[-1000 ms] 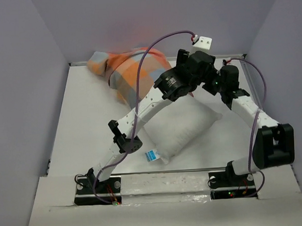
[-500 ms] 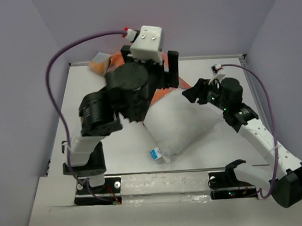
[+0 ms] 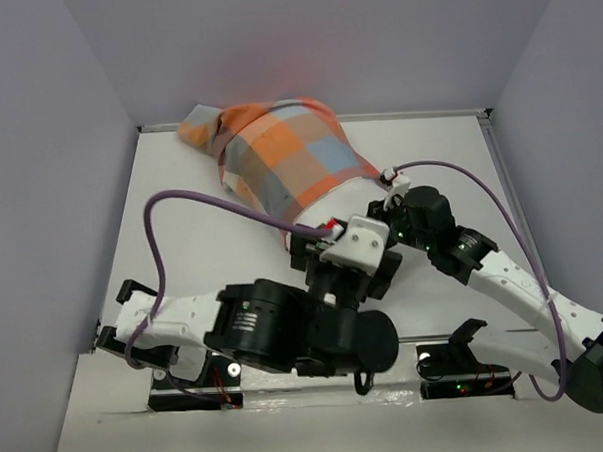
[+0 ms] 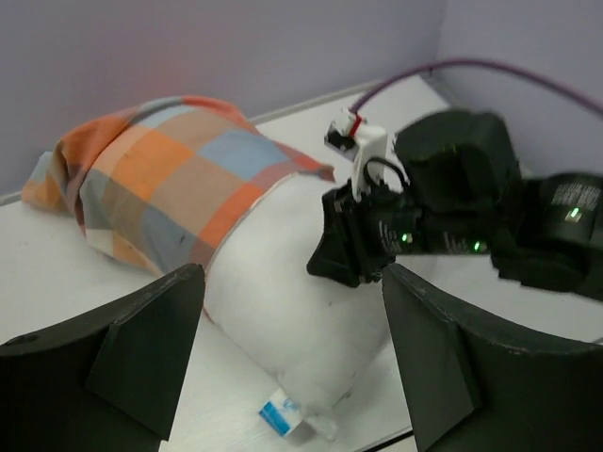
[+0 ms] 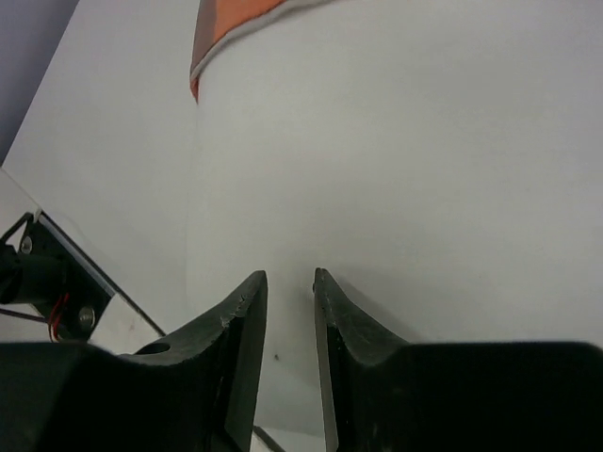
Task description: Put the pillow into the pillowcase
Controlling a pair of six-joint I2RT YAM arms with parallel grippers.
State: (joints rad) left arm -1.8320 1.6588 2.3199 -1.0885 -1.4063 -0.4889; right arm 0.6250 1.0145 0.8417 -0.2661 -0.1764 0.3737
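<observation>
The white pillow (image 4: 301, 292) lies on the table with its far end inside the checked pillowcase (image 4: 160, 179); its blue label (image 4: 281, 417) points at the near edge. My left gripper (image 4: 290, 278) hangs open and wide above the pillow's near end and holds nothing. My right gripper (image 4: 344, 266) has its tips just above the pillow's right side. In the right wrist view its fingers (image 5: 240, 320) stand a narrow gap apart against the white pillow (image 5: 424, 141), with an orange edge of the pillowcase (image 5: 236, 19) beyond. From above, the raised left arm (image 3: 286, 332) hides the pillow, and the pillowcase (image 3: 278, 157) shows.
Purple-grey walls enclose the white table (image 3: 192, 241) at the back and both sides. The left arm's purple cable (image 3: 180, 198) loops over the table's left part. The metal rail (image 5: 85, 282) runs along the near edge, by the pillow's label end.
The left arm has swung back from the pillowcase and now hovers over the pillow's near end. The right gripper came across to the pillow and its jaws narrowed. More pillow is covered.
</observation>
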